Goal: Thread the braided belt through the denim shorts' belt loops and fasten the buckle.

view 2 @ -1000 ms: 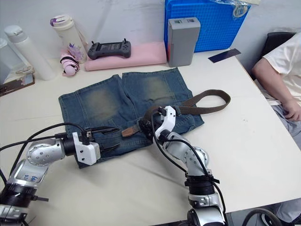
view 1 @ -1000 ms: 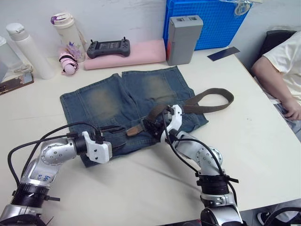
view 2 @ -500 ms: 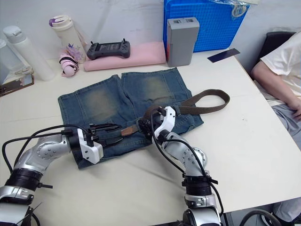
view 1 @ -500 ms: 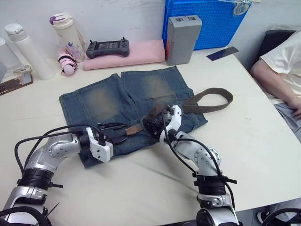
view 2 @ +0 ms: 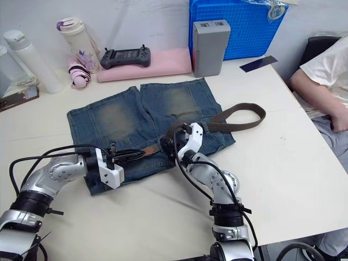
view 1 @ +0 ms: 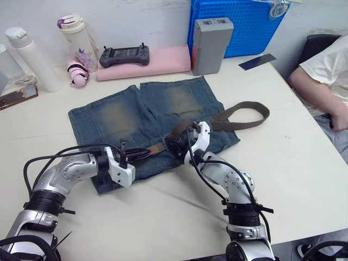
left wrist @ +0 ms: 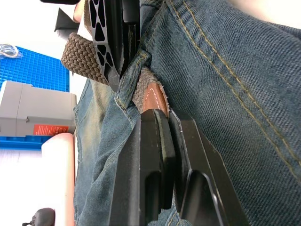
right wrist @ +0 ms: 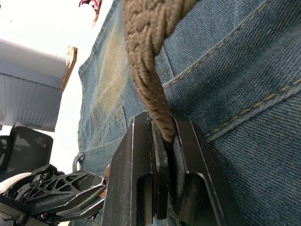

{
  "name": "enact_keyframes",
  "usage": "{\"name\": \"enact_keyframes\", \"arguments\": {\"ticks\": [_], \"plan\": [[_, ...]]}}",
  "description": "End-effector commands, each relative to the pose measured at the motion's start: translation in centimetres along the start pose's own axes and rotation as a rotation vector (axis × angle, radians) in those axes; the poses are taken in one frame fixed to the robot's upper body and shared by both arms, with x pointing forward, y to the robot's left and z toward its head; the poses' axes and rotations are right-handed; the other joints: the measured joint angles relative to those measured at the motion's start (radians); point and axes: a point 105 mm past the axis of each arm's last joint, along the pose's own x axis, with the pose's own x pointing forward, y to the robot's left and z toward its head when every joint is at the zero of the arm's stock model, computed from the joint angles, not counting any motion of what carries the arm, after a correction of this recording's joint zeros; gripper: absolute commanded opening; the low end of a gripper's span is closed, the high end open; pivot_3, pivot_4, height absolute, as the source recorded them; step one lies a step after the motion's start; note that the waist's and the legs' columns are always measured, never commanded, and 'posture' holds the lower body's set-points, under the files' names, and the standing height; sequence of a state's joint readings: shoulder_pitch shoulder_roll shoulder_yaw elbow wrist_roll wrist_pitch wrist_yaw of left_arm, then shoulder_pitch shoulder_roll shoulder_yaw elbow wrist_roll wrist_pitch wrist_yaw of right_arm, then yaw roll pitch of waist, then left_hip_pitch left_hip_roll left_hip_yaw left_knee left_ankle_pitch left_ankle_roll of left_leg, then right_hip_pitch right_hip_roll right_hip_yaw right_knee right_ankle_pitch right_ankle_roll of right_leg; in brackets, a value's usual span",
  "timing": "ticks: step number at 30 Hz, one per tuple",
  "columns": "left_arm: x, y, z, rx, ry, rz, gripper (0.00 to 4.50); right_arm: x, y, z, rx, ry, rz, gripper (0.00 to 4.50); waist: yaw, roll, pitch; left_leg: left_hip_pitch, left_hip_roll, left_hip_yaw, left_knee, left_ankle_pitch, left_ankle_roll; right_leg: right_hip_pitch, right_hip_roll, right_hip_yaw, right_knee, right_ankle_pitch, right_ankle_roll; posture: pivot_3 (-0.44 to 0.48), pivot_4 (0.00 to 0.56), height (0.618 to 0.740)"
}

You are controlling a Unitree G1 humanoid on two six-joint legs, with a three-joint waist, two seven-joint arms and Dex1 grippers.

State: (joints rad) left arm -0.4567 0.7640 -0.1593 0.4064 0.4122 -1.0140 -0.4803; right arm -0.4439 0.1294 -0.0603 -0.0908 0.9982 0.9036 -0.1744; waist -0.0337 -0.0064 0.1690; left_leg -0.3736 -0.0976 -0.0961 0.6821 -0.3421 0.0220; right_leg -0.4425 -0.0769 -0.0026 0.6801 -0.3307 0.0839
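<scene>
The denim shorts (view 1: 125,117) lie flat on the white table, with the waistband toward me. The braided belt (view 1: 244,106) curls off their right side and runs back along the waistband. My right gripper (view 1: 173,144) is shut on the woven strap (right wrist: 146,56) at the waistband. In the left wrist view the strap passes under a belt loop (left wrist: 128,82), and its brown leather tip (left wrist: 153,98) comes out on the other side. My left gripper (view 1: 144,154) is shut on that tip. The buckle is hidden.
At the back stand a blue crate (view 1: 239,24), a grey box (view 1: 212,43), a pink foam pad (view 1: 163,61) with a black controller (view 1: 125,54), and two bottles (view 1: 32,57) (view 1: 76,41). A person's arm (view 1: 321,87) rests at the table's right edge.
My left gripper has moved right along the waistband to the belt's leather tip and shut on it. The right gripper has kept its hold in place.
</scene>
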Motion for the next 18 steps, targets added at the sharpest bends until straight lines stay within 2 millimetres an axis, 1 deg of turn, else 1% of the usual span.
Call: {"name": "enact_keyframes", "arguments": {"ticks": [1, 2, 3, 4, 5, 7, 10, 11, 13, 15, 16, 17, 18], "plan": [[0.5, 1.0, -0.1, 0.025, 0.006, 0.035, 0.0, -0.3, 0.0, -0.2, -0.011, 0.009, 0.005, 0.83, 0.001, 0.0, 0.0, 0.0, 0.0, 0.0, 0.0, 0.0, 0.0, 0.0, 0.0, 0.0, 0.0, 0.0, 0.0, 0.0, 0.15, 0.709], [0.6, 1.1, 0.0, 0.026, 0.006, 0.04, 0.0, -0.4, 0.0, -0.1, -0.013, 0.007, 0.01, 1.0, 0.002, 0.0, 0.0, 0.0, 0.0, 0.0, 0.0, 0.0, 0.0, 0.0, 0.0, 0.0, 0.0, 0.0, 0.0, 0.0, 0.15, 0.709], [0.6, 1.1, 0.0, 0.026, 0.006, 0.043, 0.0, -0.5, 0.1, 0.0, -0.014, 0.004, 0.017, 1.46, 0.003, 0.0, 0.0, 0.0, 0.0, 0.0, 0.0, 0.0, 0.0, 0.0, 0.0, 0.0, 0.0, 0.0, 0.0, 0.0, 0.15, 0.709], [0.6, 1.1, 0.0, 0.027, 0.006, 0.044, 0.0, -0.6, 0.2, 0.1, -0.016, 0.0, 0.024, 1.74, 0.003, 0.0, 0.0, 0.0, 0.0, 0.0, 0.0, 0.0, 0.0, 0.0, 0.0, 0.0, 0.0, 0.0, 0.0, 0.0, 0.15, 0.709], [0.6, 1.1, 0.0, 0.026, 0.005, 0.046, 0.0, -0.6, 0.3, 0.2, -0.017, -0.005, 0.029, 2.21, 0.003, 0.0, 0.0, 0.0, 0.0, 0.0, 0.0, 0.0, 0.0, 0.0, 0.0, 0.0, 0.0, 0.0, 0.0, 0.0, 0.15, 0.709], [0.6, 1.1, 0.1, 0.023, 0.005, 0.051, 0.0, -1.0, 0.5, 0.6, -0.018, -0.015, 0.044, 2.96, 0.003, 0.0, 0.0, 0.0, 0.0, 0.0, 0.0, 0.0, 0.0, 0.0, 0.0, 0.0, 0.0, 0.0, 0.0, 0.0, 0.15, 0.709], [0.6, 1.1, 0.1, 0.019, 0.007, 0.057, 0.0, -2.5, 0.9, 1.8, -0.046, -0.037, 0.083, 4.2, 0.003, 0.0, 0.0, 0.0, 0.0, 0.0, 0.0, 0.0, 0.0, 0.0, 0.0, 0.0, 0.0, 0.0, 0.0, 0.0, 0.15, 0.709], [0.6, 1.2, 0.1, 0.017, 0.007, 0.059, 0.0, -3.0, 1.0, 2.1, -0.065, -0.038, 0.092, 4.47, 0.003, 0.0, 0.0, 0.0, 0.0, 0.0, 0.0, 0.0, 0.0, 0.0, 0.0, 0.0, 0.0, 0.0, 0.0, 0.0, 0.15, 0.709], [0.5, 1.2, 0.2, 0.016, 0.008, 0.065, 0.0, -4.7, 1.5, 2.7, -0.174, -0.035, 0.121, 4.47, 0.004, 0.0, 0.0, 0.0, 0.0, 0.0, 0.0, 0.0, 0.0, 0.0, 0.0, 0.0, 0.0, 0.0, 0.0, 0.0, 0.15, 0.709], [0.4, 1.4, 0.3, 0.011, 0.003, 0.075, 0.0, -6.1, 1.8, 3.1, -0.279, -0.027, 0.117, 4.47, 0.007, 0.0, 0.0, 0.0, -0.001, -0.001, 0.0, 0.0, 0.001, 0.0, -0.001, 0.0, 0.0, 0.0, 0.0, 0.0, 0.15, 0.709], [0.3, 1.5, 0.4, 0.007, -0.002, 0.085, 0.0, -6.8, 1.9, 3.2, -0.359, -0.017, 0.112, 4.47, 0.007, 0.0, 0.0, -0.002, -0.001, -0.001, 0.0, -0.001, 0.001, 0.0, -0.001, 0.0, -0.001, 0.0, 0.0, 0.0, 0.15, 0.709], [0.2, 1.6, 0.5, 0.004, -0.003, 0.091, 0.0, -7.4, 2.1, 3.2, -0.473, -0.001, 0.104, 4.47, 0.007, 0.0, 0.0, -0.003, -0.001, -0.001, 0.001, -0.001, 0.001, -0.001, -0.001, 0.0, -0.001, 0.0, 0.0, 0.0, 0.15, 0.709], [0.1, 1.6, 0.5, 0.003, -0.003, 0.095, 0.0, -8.0, 2.3, 2.9, -0.633, 0.021, 0.093, 4.47, 0.005, 0.0, 0.0, -0.003, -0.001, -0.001, 0.001, -0.001, 0.001, -0.001, -0.001, 0.0, -0.002, 0.0, 0.0, 0.0, 0.15, 0.709]]}}
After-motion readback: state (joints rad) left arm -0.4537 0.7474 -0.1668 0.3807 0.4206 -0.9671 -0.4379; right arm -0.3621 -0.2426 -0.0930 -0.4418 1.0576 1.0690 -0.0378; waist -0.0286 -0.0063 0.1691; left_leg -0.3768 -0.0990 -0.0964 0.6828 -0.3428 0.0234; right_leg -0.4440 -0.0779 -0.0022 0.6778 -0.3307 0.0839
